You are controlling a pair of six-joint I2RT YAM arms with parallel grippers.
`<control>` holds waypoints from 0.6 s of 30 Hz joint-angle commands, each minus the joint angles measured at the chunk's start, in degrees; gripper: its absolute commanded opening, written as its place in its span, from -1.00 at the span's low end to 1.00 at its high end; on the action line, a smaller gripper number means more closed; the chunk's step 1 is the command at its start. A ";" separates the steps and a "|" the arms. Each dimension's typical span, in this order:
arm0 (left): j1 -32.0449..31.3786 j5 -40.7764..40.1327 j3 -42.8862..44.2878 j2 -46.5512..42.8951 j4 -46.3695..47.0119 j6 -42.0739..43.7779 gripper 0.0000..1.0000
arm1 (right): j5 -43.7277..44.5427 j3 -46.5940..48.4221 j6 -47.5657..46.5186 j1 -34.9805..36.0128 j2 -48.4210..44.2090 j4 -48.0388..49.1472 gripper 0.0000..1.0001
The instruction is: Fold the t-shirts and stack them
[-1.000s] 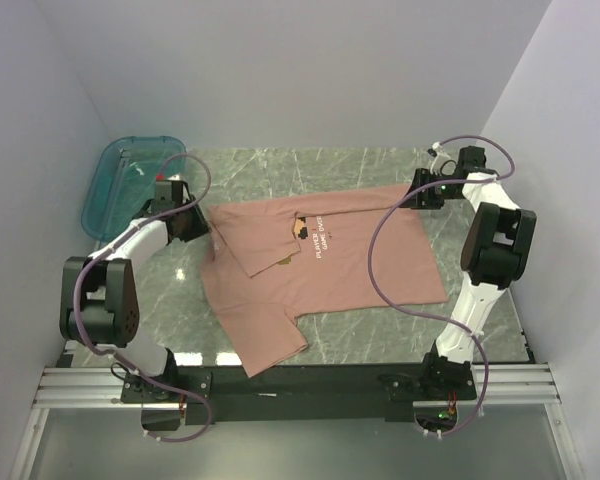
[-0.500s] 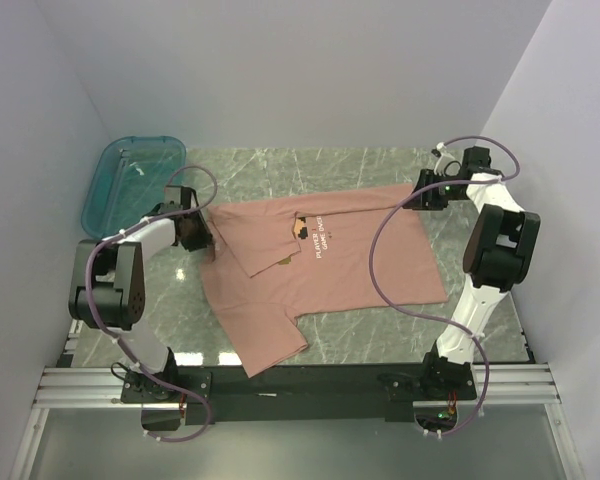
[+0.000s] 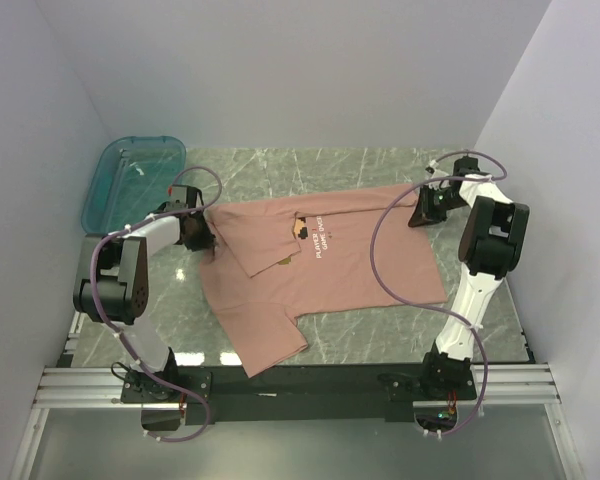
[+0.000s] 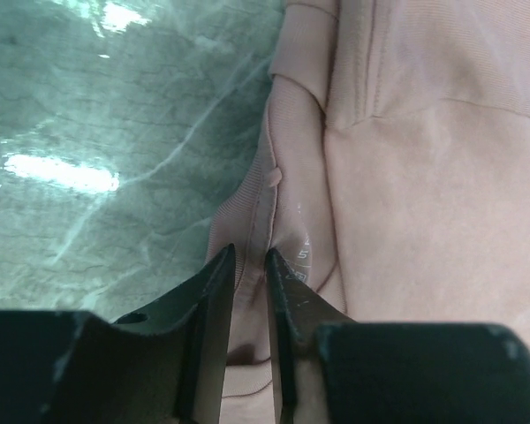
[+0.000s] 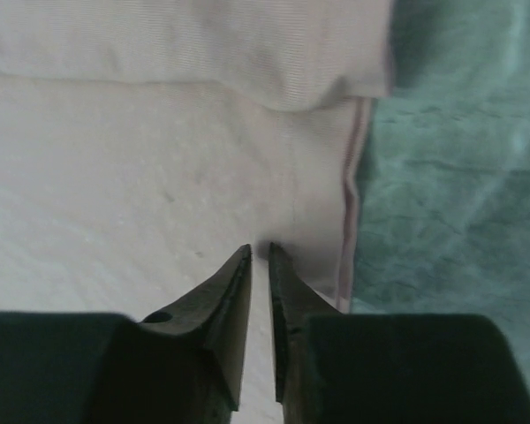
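Barely begun, I'd say: the one t-shirt point(image 3: 330, 270) lies spread on the counter point(image 3: 280, 165) with only a sleeve flap and the far side turned in and nothing stacked. The left fingers point(image 4: 208, 300), nearly closed, pinch a ridge at its left edge. The right fingers point(image 5: 225, 305), just as narrow, seem to nip cloth beside the hem.

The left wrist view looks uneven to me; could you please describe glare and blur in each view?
Left wrist view: bright glare patches on the green marble table, the left gripper dark and soft-edged. Right wrist view: the dusty-pink t-shirt washed out and slightly blurred. Top external view: small glare spots on the table, sharp.
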 commanded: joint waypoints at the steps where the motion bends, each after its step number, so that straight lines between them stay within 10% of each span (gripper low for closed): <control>1: -0.37 -4.53 1.79 -0.06 -1.80 0.68 -0.47 | 5.80 2.98 0.00 0.24 0.42 -2.28 -0.62; 18: -0.37 -9.37 -1.38 -5.32 -5.85 -2.83 -0.41 | 11.96 0.25 0.80 -2.66 -2.83 -2.89 -0.71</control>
